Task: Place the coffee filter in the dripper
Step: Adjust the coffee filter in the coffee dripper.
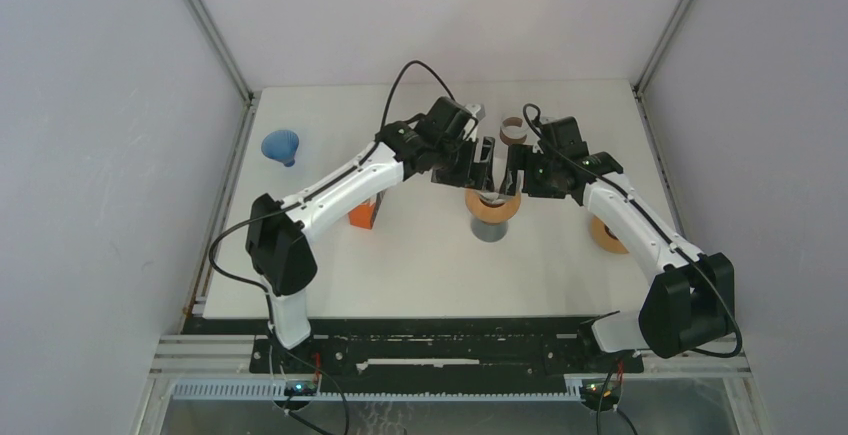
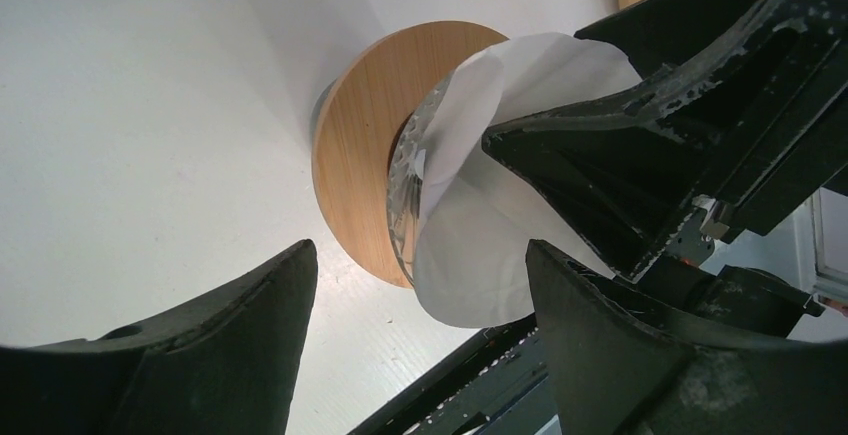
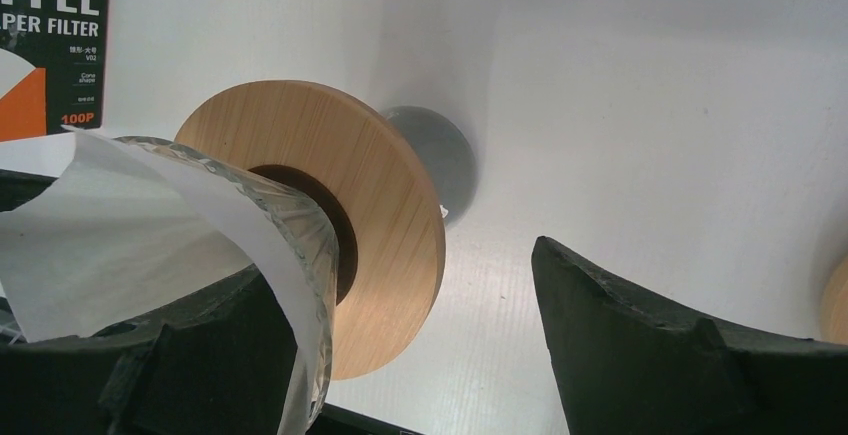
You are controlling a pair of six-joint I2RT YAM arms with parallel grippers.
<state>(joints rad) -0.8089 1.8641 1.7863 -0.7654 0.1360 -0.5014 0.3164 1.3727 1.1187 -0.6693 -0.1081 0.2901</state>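
Progress, as judged: mostly done. The coffee filter (image 2: pixel 470 245) is already sat in the dripper (image 2: pixel 405 190) at counter (image 1: pixel 420 275) centre. Left to do: paper prob. to be pressed flush to the glass, then both arms backed off w/o dragging it out. Whether the tip is fully seated can't be told.

Materials, L to R:

- A blue fluted cone (image 1: pixel 282 145) is seen far left, ribbed, prob. plastic, well apart from the work.
- An orange-and-black filter box (image 1: pixel 365 213) is stood by the left forearm; printed cardboard.
- Left end effector (image 2: pixel 420 255): fingers are spread wide, nothing is gripped. It is held just beside the dripper, facing the paper.
- Filter: thin white matte paper, cone-shaped. Its top edge is stood proud of the rim and flopped a bit to one side.
- Dripper: clear ribbed glass cone. A flat round wooden collar (image 2: pixel 355 155), pale grain, is fitted round it. It is set on a grey cylindrical base (image 3: pixel 440 155).
- A small brown ring (image 1: pixel 513 132) is seen behind; material unclear.
- Right end effector (image 3: pixel 395 275): also wide open, nothing clamped. One black finger is seen against or inside the filter's mouth, w/ the glass wall betw. the two fingers.
- A second wooden ring (image 1: pixel 603 237) is partly hidden under the right arm.
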